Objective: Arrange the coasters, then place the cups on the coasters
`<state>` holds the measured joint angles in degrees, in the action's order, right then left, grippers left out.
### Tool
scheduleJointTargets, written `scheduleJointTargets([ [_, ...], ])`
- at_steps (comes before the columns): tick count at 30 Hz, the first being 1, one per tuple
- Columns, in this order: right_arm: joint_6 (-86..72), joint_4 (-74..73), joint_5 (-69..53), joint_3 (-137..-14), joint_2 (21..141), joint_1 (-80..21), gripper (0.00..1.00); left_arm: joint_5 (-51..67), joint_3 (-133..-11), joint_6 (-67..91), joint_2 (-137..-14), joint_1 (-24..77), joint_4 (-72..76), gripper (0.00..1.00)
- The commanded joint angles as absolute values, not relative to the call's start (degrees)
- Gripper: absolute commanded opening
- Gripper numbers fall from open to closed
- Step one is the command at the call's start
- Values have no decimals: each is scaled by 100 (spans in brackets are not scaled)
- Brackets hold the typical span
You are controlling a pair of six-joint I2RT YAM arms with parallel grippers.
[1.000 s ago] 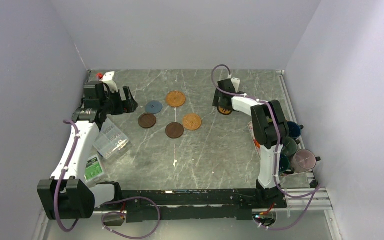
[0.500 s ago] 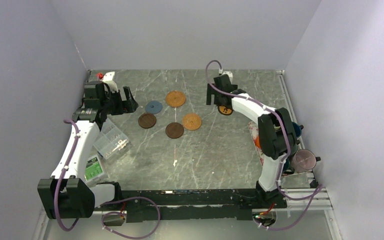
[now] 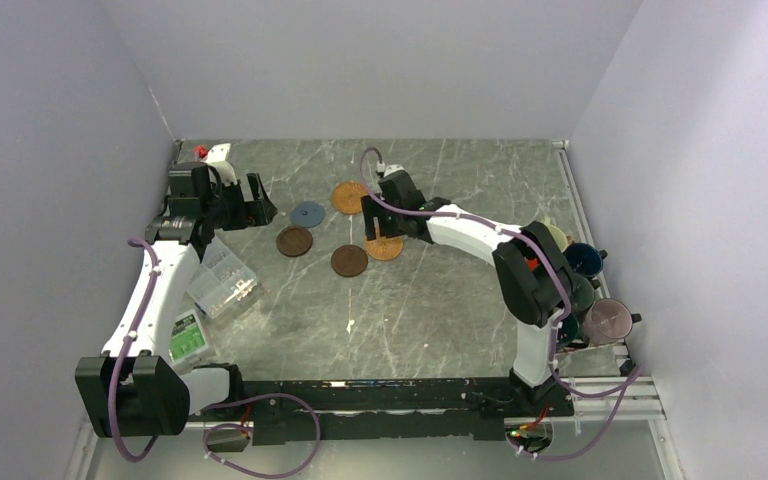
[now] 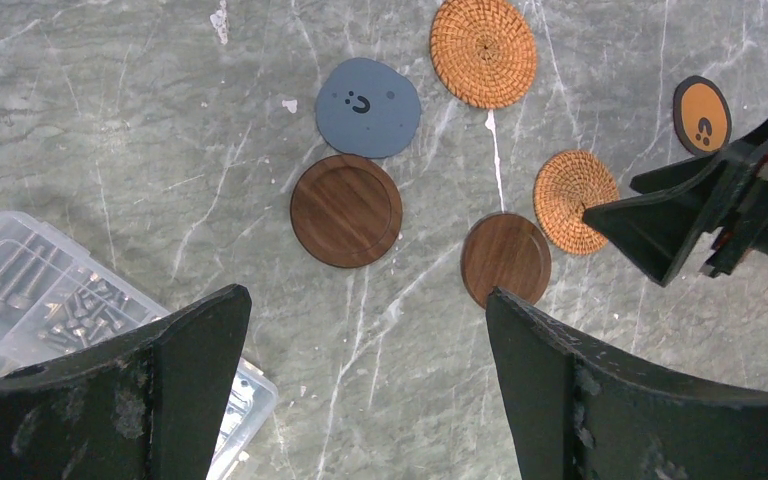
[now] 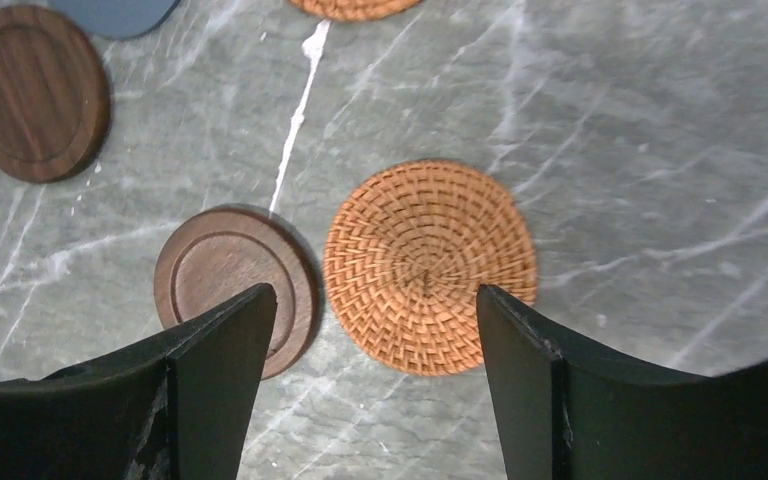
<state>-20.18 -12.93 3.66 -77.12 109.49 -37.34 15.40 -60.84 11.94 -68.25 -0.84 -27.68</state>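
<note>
Over the surface [image 3: 440,300], top view: right end effector [image 3: 373,226] has swung left from the black-and-orange coaster [image 4: 702,115] to the near tan woven coaster [image 3: 388,247]. The cups [image 3: 608,320] wait at the right edge, so arranging likely continues. Left wrist view: left end effector [image 4: 365,300] fully spread, empty, raised to the left of the clustered coasters [image 4: 346,210]. Right wrist view: jaws wide apart, holding nothing, straddling that woven coaster from above.

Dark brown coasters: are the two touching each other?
Apart. The left wrist view shows bare table between the dark brown coaster next to the blue-grey coaster and the other dark brown coaster.
</note>
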Motion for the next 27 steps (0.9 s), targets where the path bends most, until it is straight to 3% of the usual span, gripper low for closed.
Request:
scheduleJointTargets([
  [1,-2140,-1064,60,-7913,11247,-3781,77,1704,-6130,1287,-6837,-45,-2643,94],
  [13,-2278,-934,-298,-7709,11697,-3779,75,1636,-6135,1270,-6849,-29,-2663,94],
  [27,-2672,-1262,845,-6305,10897,-3608,76,1608,-6135,1266,-6863,-34,-2673,94],
])
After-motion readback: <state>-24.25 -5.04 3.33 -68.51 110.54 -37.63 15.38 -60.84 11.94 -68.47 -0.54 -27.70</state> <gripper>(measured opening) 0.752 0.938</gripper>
